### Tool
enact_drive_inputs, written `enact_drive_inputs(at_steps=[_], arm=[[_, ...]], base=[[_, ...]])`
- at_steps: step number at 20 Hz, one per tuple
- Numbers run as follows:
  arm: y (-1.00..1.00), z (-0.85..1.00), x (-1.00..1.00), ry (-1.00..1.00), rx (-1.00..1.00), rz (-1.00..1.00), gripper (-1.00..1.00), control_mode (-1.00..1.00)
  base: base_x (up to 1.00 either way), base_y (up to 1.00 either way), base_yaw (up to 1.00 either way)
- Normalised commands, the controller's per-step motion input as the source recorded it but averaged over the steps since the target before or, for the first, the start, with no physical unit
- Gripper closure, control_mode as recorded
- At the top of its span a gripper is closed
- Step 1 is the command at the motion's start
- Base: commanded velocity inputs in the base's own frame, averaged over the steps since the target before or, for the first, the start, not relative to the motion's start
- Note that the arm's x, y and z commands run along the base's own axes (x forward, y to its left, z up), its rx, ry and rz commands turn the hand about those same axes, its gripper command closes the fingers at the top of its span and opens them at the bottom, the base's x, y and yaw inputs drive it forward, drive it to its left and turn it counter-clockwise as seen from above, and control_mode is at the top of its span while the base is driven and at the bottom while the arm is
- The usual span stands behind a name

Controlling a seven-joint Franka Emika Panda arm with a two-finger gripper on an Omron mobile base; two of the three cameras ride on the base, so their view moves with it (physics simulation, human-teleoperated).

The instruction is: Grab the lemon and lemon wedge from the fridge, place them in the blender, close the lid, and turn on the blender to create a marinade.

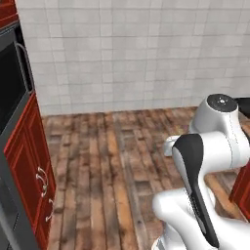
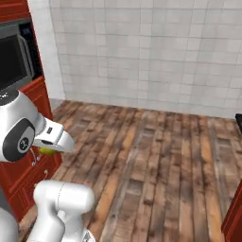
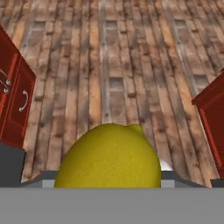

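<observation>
A yellow lemon (image 3: 109,159) bulges up large at the bottom of the hand view, held in my gripper (image 3: 109,181), which is shut on it; the fruit covers the fingertips. In the right base view a sliver of the lemon (image 2: 46,151) peeks out under my white hand, and the gripper (image 2: 48,147) hangs over the wooden floor beside the red cabinets. The fridge, the blender, the lid and the lemon wedge are out of view.
Red cabinets (image 1: 29,161) with a dark built-in oven (image 1: 10,78) line the left side. Another red cabinet corner (image 3: 212,118) stands at the right. Plank floor (image 3: 113,57) runs to a white tiled wall (image 1: 132,49). A grey slab (image 1: 10,215) stands at the lower left.
</observation>
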Motion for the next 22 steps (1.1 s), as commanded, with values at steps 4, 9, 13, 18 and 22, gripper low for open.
enact_drive_inputs(at_steps=[4, 9, 13, 18, 22], arm=[[0.00, 0.00, 0.00, 0.00, 0.00, 0.00, 1.00, 1.00], [0.00, 0.00, 0.00, 0.00, 0.00, 0.00, 1.00, 1.00], [0.00, 0.00, 0.00, 0.00, 0.00, 0.00, 1.00, 1.00], [0.00, 0.00, 0.00, 0.00, 0.00, 0.00, 1.00, 1.00], [0.00, 0.00, 0.00, 0.00, 0.00, 0.00, 1.00, 1.00]], base=[[0.07, -0.51, -0.81], [0.36, -0.84, -0.61], [0.62, -0.60, -0.55], [0.89, -0.18, -0.51], [0.71, 0.14, -0.50]])
